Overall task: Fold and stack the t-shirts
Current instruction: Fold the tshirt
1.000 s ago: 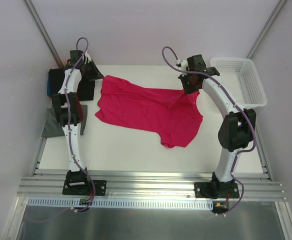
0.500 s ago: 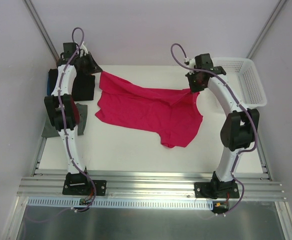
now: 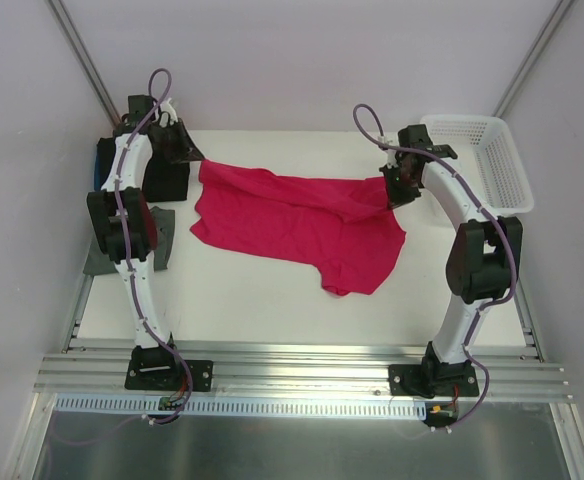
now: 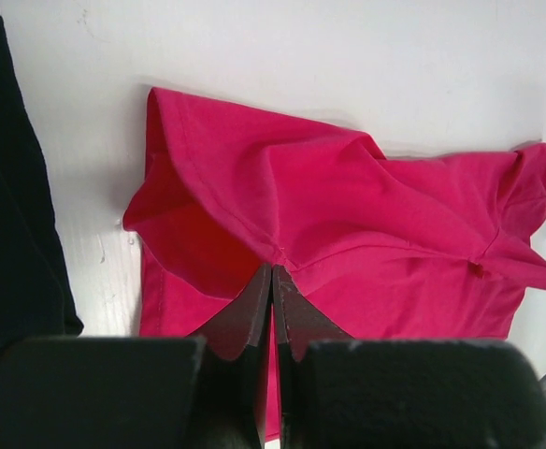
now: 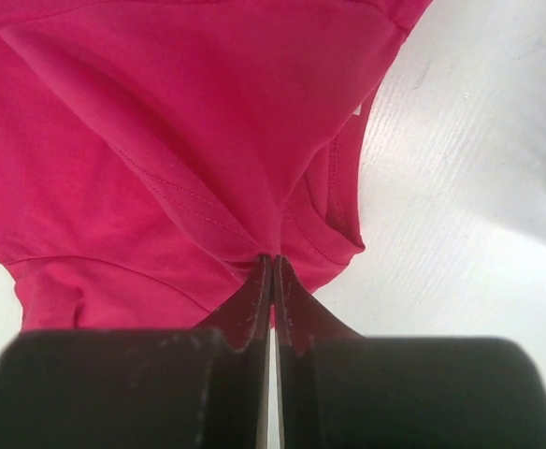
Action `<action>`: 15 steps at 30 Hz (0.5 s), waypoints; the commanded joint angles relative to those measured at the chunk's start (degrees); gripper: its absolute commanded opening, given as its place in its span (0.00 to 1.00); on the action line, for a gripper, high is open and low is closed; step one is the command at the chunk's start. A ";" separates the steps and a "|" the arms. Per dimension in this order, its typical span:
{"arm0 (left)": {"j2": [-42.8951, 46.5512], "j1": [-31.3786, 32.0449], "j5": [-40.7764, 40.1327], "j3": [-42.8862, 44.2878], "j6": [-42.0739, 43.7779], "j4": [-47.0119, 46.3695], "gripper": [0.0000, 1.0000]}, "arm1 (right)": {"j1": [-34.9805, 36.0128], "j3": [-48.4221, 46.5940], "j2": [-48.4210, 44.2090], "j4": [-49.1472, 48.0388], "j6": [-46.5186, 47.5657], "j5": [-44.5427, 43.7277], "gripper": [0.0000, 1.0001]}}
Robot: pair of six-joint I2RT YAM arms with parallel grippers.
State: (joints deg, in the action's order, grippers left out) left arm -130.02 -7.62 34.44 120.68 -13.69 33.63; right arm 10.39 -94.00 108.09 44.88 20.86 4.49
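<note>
Pink shirt on the surface, its far ends in the clamped left gripper and right gripper.

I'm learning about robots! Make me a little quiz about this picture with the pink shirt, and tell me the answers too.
1. True or false: the crimson-pink t-shirt is already neatly folded.
2. Where does the white mesh basket sit? A: far right corner of the table. B: near left corner. C: under the t-shirt.
3. Fill in: the left tool and the right tool are each ____ on the t-shirt.

Key: 1 false, it lies spread and rumpled; 2 A; 3 shut.
</note>
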 commanded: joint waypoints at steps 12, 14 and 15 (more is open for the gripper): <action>6.52 -1.26 4.23 4.47 2.70 1.53 0.00 | -1.78 -9.79 -4.91 -0.06 -0.39 -1.59 0.01; 7.67 -1.08 5.37 5.26 3.58 1.53 0.00 | -2.83 -13.30 -5.26 -0.15 0.40 -1.94 0.01; 8.98 -1.00 5.90 5.70 4.19 1.53 0.00 | -3.18 -16.62 -5.52 -0.67 0.84 -2.38 0.01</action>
State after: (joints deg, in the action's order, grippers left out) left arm -128.81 -8.36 36.60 122.34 -12.29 35.33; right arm 9.13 -102.45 107.92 45.65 20.53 4.10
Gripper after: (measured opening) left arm 0.006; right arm 0.009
